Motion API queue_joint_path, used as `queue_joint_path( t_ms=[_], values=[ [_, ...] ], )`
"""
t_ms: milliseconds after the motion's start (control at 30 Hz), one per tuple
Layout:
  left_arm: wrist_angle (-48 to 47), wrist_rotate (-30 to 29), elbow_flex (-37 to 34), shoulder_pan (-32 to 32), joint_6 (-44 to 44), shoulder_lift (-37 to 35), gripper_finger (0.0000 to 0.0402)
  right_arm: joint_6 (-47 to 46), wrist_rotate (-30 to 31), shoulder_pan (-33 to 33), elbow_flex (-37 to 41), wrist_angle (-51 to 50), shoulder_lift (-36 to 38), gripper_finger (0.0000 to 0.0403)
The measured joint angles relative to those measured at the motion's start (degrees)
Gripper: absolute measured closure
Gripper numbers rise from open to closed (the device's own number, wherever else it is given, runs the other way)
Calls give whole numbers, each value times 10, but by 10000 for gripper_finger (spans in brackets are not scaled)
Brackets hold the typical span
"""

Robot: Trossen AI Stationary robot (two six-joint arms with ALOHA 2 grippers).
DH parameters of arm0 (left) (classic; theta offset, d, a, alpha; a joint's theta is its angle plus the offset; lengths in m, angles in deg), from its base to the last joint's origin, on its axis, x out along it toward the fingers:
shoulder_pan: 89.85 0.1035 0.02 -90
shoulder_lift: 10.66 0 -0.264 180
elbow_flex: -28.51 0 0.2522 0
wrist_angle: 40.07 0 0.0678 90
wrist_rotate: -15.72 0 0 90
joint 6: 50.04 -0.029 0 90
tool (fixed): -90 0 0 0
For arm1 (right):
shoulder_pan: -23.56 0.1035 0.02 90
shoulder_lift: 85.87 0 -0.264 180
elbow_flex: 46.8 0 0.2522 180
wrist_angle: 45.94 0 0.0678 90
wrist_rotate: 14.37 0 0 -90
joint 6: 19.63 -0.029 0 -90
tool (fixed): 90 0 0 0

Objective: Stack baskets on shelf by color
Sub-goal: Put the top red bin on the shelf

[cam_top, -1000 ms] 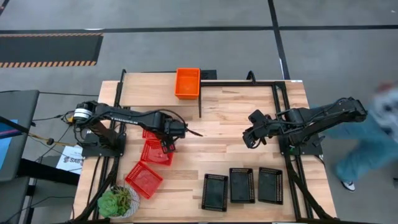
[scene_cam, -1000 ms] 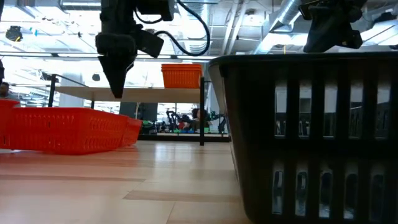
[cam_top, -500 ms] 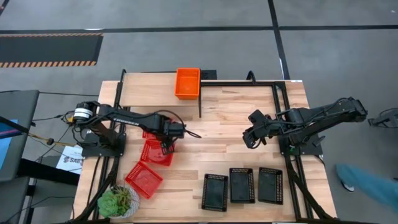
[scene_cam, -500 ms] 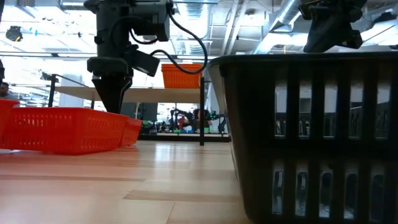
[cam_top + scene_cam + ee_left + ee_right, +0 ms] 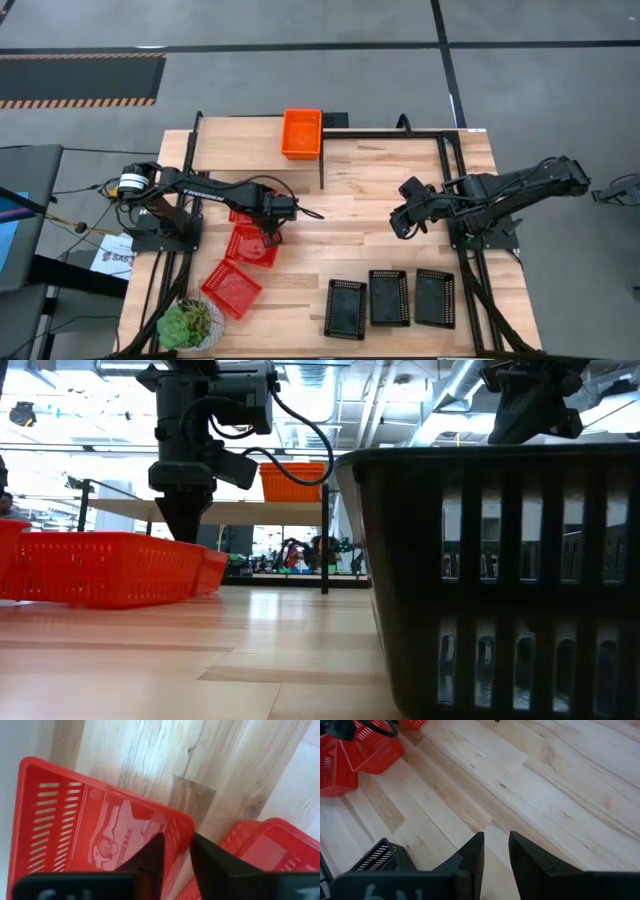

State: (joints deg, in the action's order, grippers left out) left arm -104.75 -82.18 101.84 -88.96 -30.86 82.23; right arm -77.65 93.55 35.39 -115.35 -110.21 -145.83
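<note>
Baskets are lying sorted by color: an orange basket (image 5: 302, 133) is sitting on the shelf (image 5: 240, 145) at twelve o'clock, black baskets (image 5: 389, 298) at five o'clock. The left gripper (image 5: 176, 851) is pinching the rim of a red basket (image 5: 95, 830) at nine o'clock for lifting, fingers narrow. The right gripper (image 5: 496, 851) is waiting narrowed and empty at three o'clock.

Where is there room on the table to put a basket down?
Bare wood lies mid-table between the red baskets and the right gripper, and on the shelf beside the orange basket. The black baskets crowd the front; the left gripper works among the reds.
</note>
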Motion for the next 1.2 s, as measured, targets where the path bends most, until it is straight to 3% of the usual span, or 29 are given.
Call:
queue_joint_path(
  t_ms=[167, 567, 867, 1200],
  values=[
    [18, -1, 0, 9, 1, 0, 394, 0, 0, 0, 0, 0, -5, 290],
    [28, 17, 14, 22, 31, 0, 400, 1, 0, 0, 0, -3, -5, 290],
    [24, 53, 108, 21, 72, 0, 401, 16, -1, 0, 0, -3, -5, 290],
    [-50, 127, 274, 21, 114, 0, 401, 16, -1, 0, 0, -4, -5, 290]
  ],
)
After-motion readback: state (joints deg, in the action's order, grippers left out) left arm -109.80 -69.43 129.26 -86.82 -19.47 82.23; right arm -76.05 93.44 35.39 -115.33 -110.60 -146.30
